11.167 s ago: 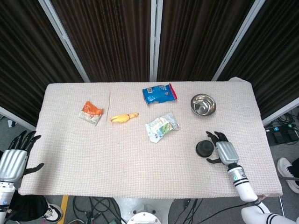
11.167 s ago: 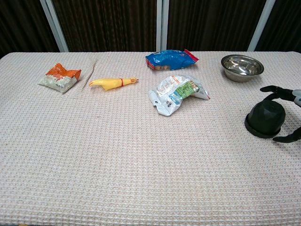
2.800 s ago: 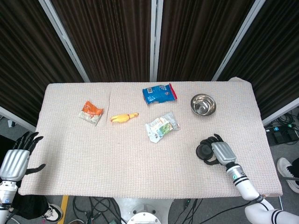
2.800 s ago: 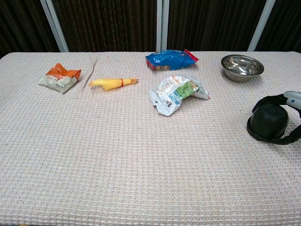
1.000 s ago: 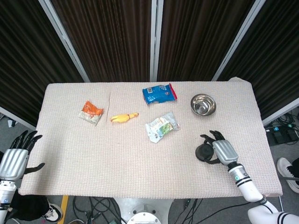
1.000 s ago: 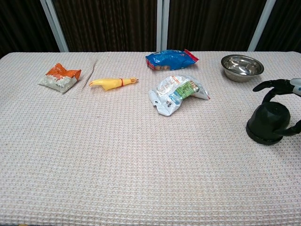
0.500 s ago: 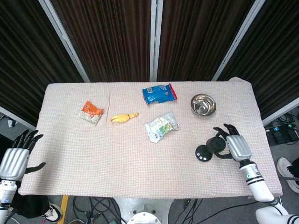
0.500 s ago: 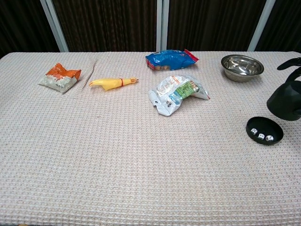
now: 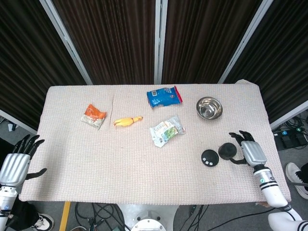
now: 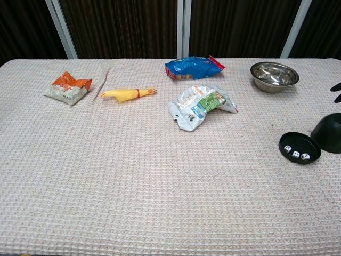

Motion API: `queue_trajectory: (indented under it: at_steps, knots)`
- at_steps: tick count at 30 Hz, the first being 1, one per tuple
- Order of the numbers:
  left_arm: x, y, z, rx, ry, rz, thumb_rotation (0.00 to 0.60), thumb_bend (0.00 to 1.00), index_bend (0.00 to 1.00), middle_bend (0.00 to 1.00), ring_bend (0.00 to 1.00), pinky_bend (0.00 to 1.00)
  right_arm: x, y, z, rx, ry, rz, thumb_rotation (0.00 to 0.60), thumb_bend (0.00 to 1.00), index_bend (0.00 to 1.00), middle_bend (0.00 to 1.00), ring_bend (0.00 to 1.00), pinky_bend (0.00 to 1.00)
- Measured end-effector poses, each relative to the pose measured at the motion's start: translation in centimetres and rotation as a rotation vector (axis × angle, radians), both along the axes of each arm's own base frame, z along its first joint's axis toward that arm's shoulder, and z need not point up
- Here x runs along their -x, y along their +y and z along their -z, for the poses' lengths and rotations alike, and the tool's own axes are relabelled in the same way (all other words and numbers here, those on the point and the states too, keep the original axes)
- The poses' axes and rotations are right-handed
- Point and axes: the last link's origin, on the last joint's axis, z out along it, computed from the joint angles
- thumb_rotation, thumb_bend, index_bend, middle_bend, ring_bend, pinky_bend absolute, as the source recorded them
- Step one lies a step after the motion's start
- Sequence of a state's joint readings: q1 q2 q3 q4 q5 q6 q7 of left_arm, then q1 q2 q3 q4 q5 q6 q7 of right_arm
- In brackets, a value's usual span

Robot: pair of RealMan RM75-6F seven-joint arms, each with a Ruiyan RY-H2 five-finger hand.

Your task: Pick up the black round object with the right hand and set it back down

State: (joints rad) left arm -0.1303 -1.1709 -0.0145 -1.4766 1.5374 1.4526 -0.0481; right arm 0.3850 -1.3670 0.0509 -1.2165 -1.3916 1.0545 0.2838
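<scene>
Our right hand (image 9: 252, 153) is at the near right of the table (image 9: 67, 183) with its fingers wrapped on the black round object (image 9: 227, 151), a dark dome-shaped cup. In the chest view we see the cup at the right edge of the picture, its wide mouth turned down and its rounded top up. Whether it rests on the cloth or hangs just above it, we cannot tell. Just to its left lies a flat black dish (image 10: 299, 147) with three small white dice (image 10: 295, 153) inside. Our left hand (image 9: 15, 163) waits off the near left corner, fingers spread, holding nothing.

We judge the cup to be light, stiff and smooth, probably hard plastic, so it may slip if we press too little. The best hold seems to be around its side wall, thumb against the other fingers. It has no real long axis; its axis stands about upright.

Farther, in the middle, lie a crumpled white and green packet (image 9: 166, 129), a yellow rubber chicken (image 9: 127, 121) and an orange packet (image 9: 93, 115). Farthest are a blue snack bag (image 9: 163, 96) and a steel bowl (image 9: 209, 107).
</scene>
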Motion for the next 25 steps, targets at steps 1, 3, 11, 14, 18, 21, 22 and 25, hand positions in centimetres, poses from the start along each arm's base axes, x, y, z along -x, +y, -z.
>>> queue_trajectory:
  at_steps: [1, 3, 11, 14, 18, 21, 22, 25]
  knots:
    - [0.0, 0.0, 0.0, 0.0, 0.0, -0.001, 0.6, 0.09, 0.15, 0.07, 0.0, 0.13, 0.0, 0.0, -0.1, 0.003, -0.001, -0.003, 0.6, 0.0, 0.03, 0.02, 0.0, 0.0]
    - [0.0, 0.0, -0.1, -0.002, 0.0, 0.0, 0.6, 0.09, 0.15, 0.06, 0.0, 0.13, -0.2, 0.0, -0.4, 0.011, -0.009, -0.009, 0.6, 0.0, 0.01, 0.01, 0.0, 0.0]
    - [0.0, 0.0, -0.3, -0.015, -0.002, -0.006, 0.6, 0.09, 0.15, 0.07, 0.0, 0.13, -2.0, 0.3, -3.8, 0.094, -0.045, -0.082, 0.6, 0.0, 0.0, 0.01, 0.0, 0.0]
    - [0.0, -0.1, -0.4, -0.018, -0.004, -0.012, 0.6, 0.09, 0.15, 0.07, 0.0, 0.13, -2.3, 0.8, -6.0, 0.139, 0.003, -0.111, 0.6, 0.04, 0.0, 0.01, 0.0, 0.0]
    - [-0.1, 0.1, -0.5, -0.023, -0.003, -0.014, 0.6, 0.09, 0.15, 0.07, 0.0, 0.13, -2.4, 2.2, -7.4, 0.183, 0.115, -0.144, 0.6, 0.06, 0.0, 0.0, 0.0, 0.0]
    - [-0.1, 0.2, -0.5, -0.021, -0.004, -0.012, 0.6, 0.09, 0.15, 0.07, 0.0, 0.13, -2.3, 3.6, -8.0, 0.217, 0.218, -0.154, 0.6, 0.06, 0.0, 0.0, 0.0, 0.0]
    - [-0.1, 0.2, -0.6, -0.02, -0.003, -0.011, 0.6, 0.09, 0.15, 0.07, 0.0, 0.13, -2.2, 4.1, -8.1, 0.23, 0.245, -0.154, 0.6, 0.06, 0.0, 0.0, 0.0, 0.0]
    - [-0.2, 0.3, -0.6, -0.021, -0.005, -0.006, 0.6, 0.09, 0.15, 0.07, 0.0, 0.13, -1.7, 5.9, -8.3, 0.265, 0.289, -0.141, 0.6, 0.06, 0.0, 0.0, 0.0, 0.0]
